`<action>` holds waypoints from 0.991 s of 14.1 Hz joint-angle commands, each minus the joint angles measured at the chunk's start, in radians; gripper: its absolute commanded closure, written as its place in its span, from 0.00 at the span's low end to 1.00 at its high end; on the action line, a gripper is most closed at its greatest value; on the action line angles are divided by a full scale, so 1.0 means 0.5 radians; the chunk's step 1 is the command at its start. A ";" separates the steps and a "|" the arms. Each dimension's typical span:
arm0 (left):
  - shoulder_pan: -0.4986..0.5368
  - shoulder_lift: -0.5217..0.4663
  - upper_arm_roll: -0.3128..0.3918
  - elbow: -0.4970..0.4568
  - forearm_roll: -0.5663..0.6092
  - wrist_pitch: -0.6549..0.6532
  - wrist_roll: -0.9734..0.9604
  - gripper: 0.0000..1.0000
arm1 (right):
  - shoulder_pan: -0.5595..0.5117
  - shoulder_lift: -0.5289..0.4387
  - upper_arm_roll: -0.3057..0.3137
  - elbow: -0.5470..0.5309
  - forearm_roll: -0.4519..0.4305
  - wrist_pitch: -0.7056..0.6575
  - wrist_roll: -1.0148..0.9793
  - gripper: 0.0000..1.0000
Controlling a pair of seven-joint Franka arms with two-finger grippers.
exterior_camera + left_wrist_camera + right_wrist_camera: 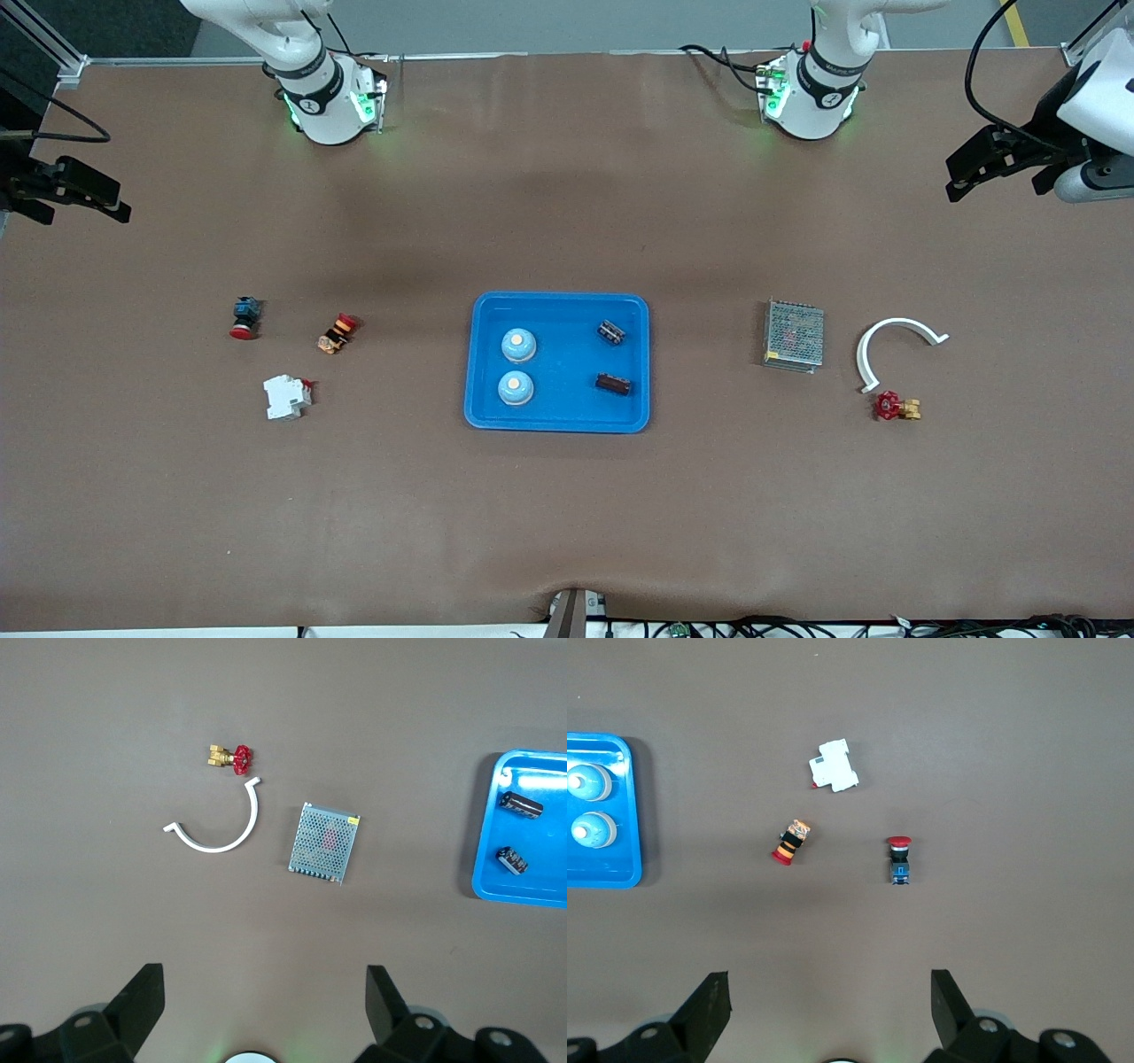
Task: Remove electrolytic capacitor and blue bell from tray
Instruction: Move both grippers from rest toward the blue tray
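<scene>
The left tool (961, 177) is raised over the left arm's end of the surface (567, 514) with its jaws spread wide and nothing in them; the right tool (97, 199) is raised over the right arm's end in the same state. Both arms wait clear of the work, which leaves the tray (558, 421) unobstructed from above. The tray lies flat at mid-surface and holds four parts, well apart from one another. Two blue bells (518, 345) (516, 388) sit dome-up on the side toward the right arm; two dark capacitors (610, 332) (613, 384) lie on their sides toward the left arm. This split suggests each arm takes the part nearest to it. The raised rim calls for a lift before any sideways move. Outside the tray, toward the left arm: a mesh box (794, 335), a white arc (895, 341) and a red valve (895, 407). Toward the right arm: a white breaker (286, 397) and two push-buttons (245, 317) (337, 333). None blocks either approach
</scene>
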 commanded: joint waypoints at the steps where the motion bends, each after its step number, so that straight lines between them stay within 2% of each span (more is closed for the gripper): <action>1: 0.006 0.011 -0.004 0.046 -0.014 -0.031 0.029 0.00 | 0.045 -0.009 -0.009 0.022 -0.036 -0.014 0.010 0.00; 9: 0.003 0.011 -0.007 0.040 -0.033 -0.031 0.017 0.00 | 0.076 -0.006 -0.009 0.022 -0.036 -0.002 0.007 0.00; 14: -0.018 0.066 -0.096 -0.012 -0.078 -0.025 -0.105 0.00 | 0.128 0.003 -0.009 0.025 -0.024 0.004 0.102 0.00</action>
